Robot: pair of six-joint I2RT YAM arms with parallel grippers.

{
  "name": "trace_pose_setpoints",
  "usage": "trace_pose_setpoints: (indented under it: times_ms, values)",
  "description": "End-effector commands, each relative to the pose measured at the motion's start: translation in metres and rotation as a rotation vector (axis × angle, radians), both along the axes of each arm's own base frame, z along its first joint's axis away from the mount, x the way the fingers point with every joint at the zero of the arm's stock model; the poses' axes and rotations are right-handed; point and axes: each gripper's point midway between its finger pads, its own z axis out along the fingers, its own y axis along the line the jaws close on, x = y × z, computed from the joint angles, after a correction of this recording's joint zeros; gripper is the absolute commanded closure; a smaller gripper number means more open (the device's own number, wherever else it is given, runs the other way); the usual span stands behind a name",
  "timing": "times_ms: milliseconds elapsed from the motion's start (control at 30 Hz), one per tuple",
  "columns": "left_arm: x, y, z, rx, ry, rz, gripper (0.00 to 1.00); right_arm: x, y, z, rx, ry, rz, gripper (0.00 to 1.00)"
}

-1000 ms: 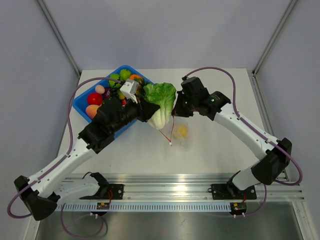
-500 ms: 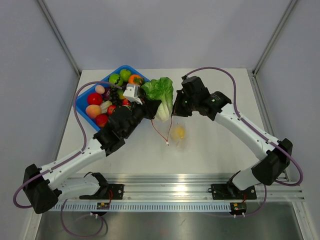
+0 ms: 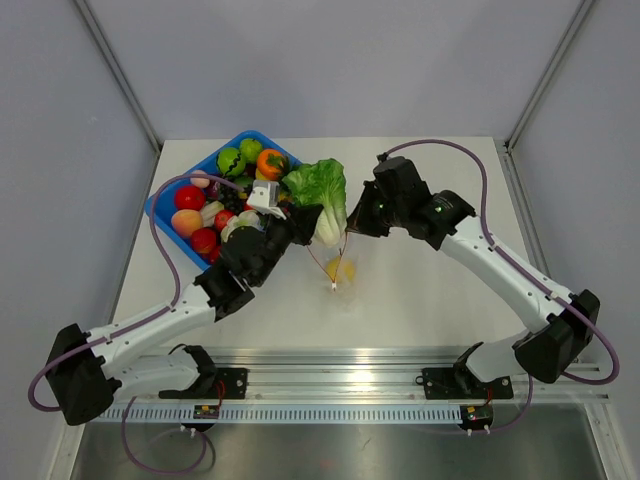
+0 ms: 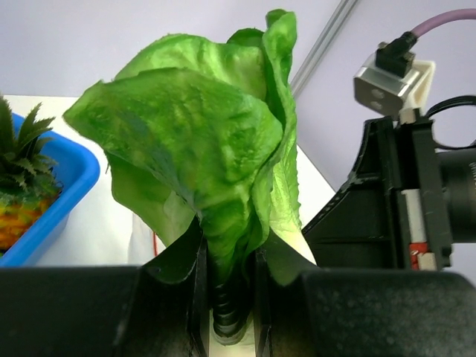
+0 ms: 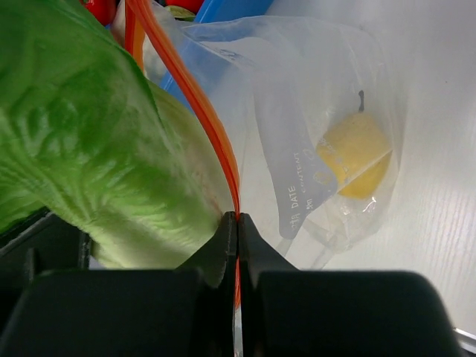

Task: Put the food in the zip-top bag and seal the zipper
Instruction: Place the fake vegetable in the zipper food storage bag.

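The left arm [image 3: 160,325] stretches high and diagonally forward, its left gripper [image 4: 227,260] narrowed onto the stem of the lettuce [image 4: 201,141], whose leaves rise past the fingertips, with the blue bin [image 4: 67,193] off to one side behind. The right arm [image 3: 500,265] arches in with its wrist turned inward. The right gripper [image 5: 236,223] is pinched tight on the zipper [image 5: 197,104] of the zip-top bag [image 5: 297,97], which spreads ahead of the fingertips with a yellow piece [image 5: 355,165] inside and the lettuce close beside the strip.
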Motion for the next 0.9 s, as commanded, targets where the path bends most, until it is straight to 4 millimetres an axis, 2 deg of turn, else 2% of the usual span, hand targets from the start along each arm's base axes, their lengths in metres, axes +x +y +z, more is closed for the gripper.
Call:
trace_pose_setpoints:
  times_ms: [0,200,433,733,867]
  values:
    - [-0.004,0.008,-0.012,0.036,-0.011,0.021,1.0,0.003,0.015,0.06,0.194,-0.115,-0.009,1.0]
    - [-0.012,0.017,-0.024,0.05,-0.001,0.021,1.0,0.006,0.011,0.06,0.204,-0.115,-0.046,1.0]
    - [-0.015,0.009,-0.03,0.073,0.005,-0.022,1.0,0.013,0.021,0.055,0.238,-0.098,-0.046,1.0]
    - [-0.019,0.017,-0.036,-0.011,0.089,0.013,1.0,0.024,0.017,0.036,0.219,-0.099,-0.102,1.0]
    - [-0.021,0.013,-0.051,-0.024,0.146,0.008,1.0,0.025,0.021,0.033,0.245,-0.098,-0.1,1.0]
